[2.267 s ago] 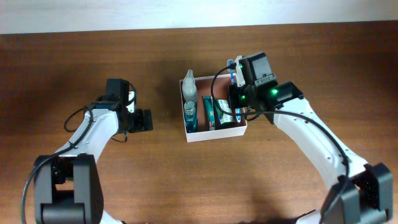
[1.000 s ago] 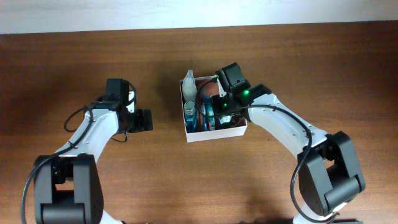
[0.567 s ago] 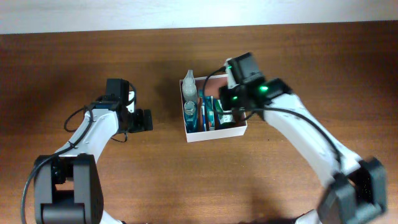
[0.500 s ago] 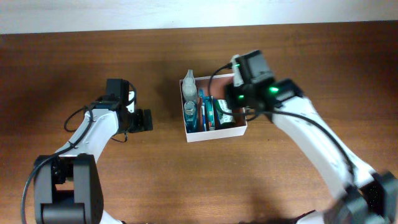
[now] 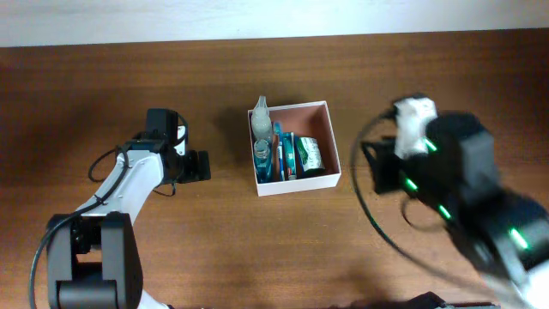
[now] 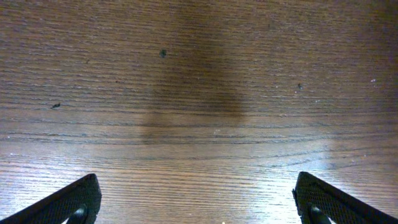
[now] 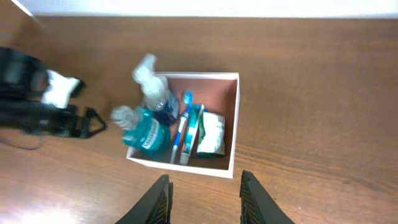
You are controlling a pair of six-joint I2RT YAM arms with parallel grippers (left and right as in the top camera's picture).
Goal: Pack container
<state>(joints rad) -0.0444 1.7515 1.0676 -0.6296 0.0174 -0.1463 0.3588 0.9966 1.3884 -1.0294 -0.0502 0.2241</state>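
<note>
At table centre, container (image 5: 304, 118): sits square to the table (image 5: 257, 257) between the two arms, upright; right wrist view confirms it (image 7: 215, 93) well ahead of and below the camera.
Container contents: clear spray bottle (image 5: 261, 118) and teal mouthwash bottle (image 5: 262, 160) along the left wall; blue toothbrush (image 5: 277, 148) and teal tube (image 5: 291, 156) side by side at mid-box; green-and-white packet (image 5: 310, 154) to their right. Rear right corner bare.
Change, right arm: no longer over the box as it was half a second ago; now withdrawn to the right, well apart from the box, blurred and larger in the overhead view, so judged raised and moving.
Change, toothbrush: now lies inside the box, free of the arm; judged just released.
Right gripper (image 7: 208, 200): fingers parted, nothing between them, not touching any item.
Left gripper (image 6: 199, 208): fingers spread wide over bare wood, empty; parked left of the box, near but not touching, as in all earlier views.
Task status: all visible items inside the walls; none seen loose on the table. Packing judged complete or nearly so; lid not visible.
Risk: tall bottles stand above the rim; liable to tip if the box gets nudged.
</note>
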